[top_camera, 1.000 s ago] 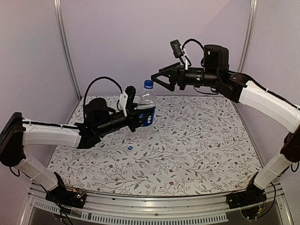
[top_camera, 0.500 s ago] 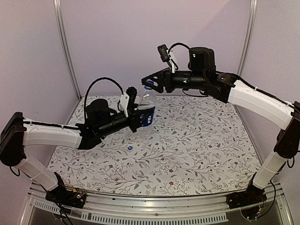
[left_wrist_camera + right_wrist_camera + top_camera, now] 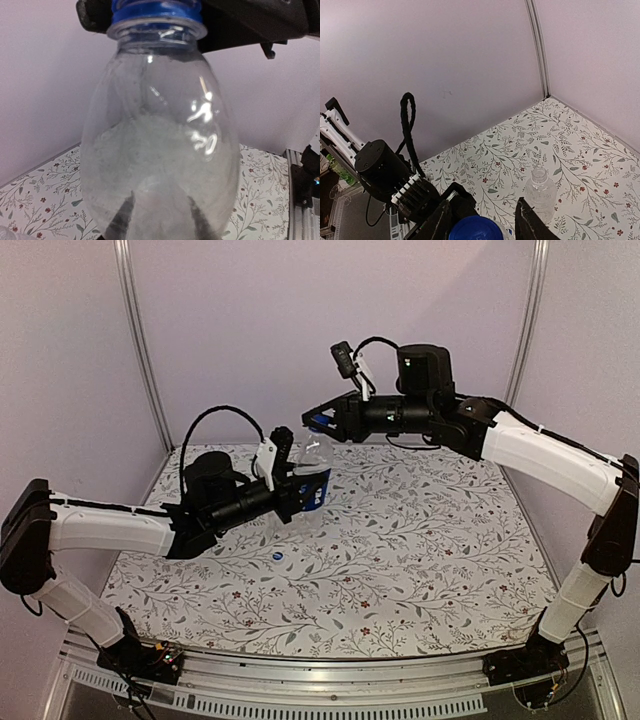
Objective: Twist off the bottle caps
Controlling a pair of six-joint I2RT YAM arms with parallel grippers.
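Showing the task about half done: a loose blue cap (image 3: pixel 278 555) lay on the floral worktop (image 3: pixel 430 560), and the plain bottle (image 3: pixel 540 194) stood there with its neck open. The labelled bottle (image 3: pixel 316 480) had its own cap (image 3: pixel 319 422) on, so that one was left to unscrew. The left arm stretched low across the worktop, left gripper (image 3: pixel 300 496) clamped on the labelled bottle's body, holding it roughly upright. The right arm reached in high and level, right gripper (image 3: pixel 312 424) parted around the cap, apparently not yet pinching.
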